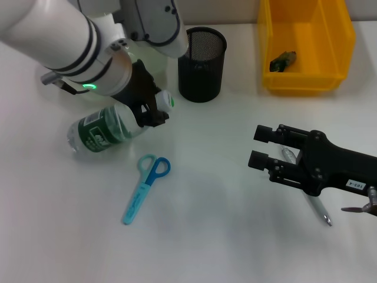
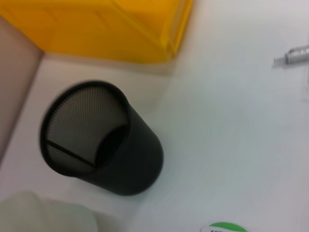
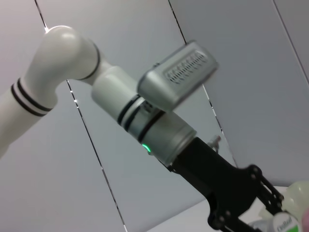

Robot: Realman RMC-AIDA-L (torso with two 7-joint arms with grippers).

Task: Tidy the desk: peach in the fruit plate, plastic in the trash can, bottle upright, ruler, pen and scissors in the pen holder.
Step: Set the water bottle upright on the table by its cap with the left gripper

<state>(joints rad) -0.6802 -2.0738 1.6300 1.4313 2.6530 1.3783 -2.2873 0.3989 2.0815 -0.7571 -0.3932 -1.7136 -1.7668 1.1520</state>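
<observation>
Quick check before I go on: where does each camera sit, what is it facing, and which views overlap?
Head: above, looking down at desk; left gripper at bottle, right gripper over pen.
Left wrist: faces pen holder, yellow bin; no own body.
Right wrist: faces wall, the left arm.
Shared: head and left wrist both show holder, bin.

Bench [image 1: 224,236] looked smooth, matt white. Pen holder [image 1: 202,65] at 12 o'clock was black metal-looking mesh w/ solid rim, matt. Bin [image 1: 306,44] at 1 o'clock was glossy yellow plastic. Bottle [image 1: 106,130] at 10 o'clock was clear plastic w/ green printed label & white cap. Scissors [image 1: 147,187] had smooth light-blue plastic handles & sheath. Pen [image 1: 318,206] at 4 o'clock looked silvery metal. Left hand [image 1: 150,109] & right hand [image 1: 262,147] were matt black; arm shells glossy white plastic.
</observation>
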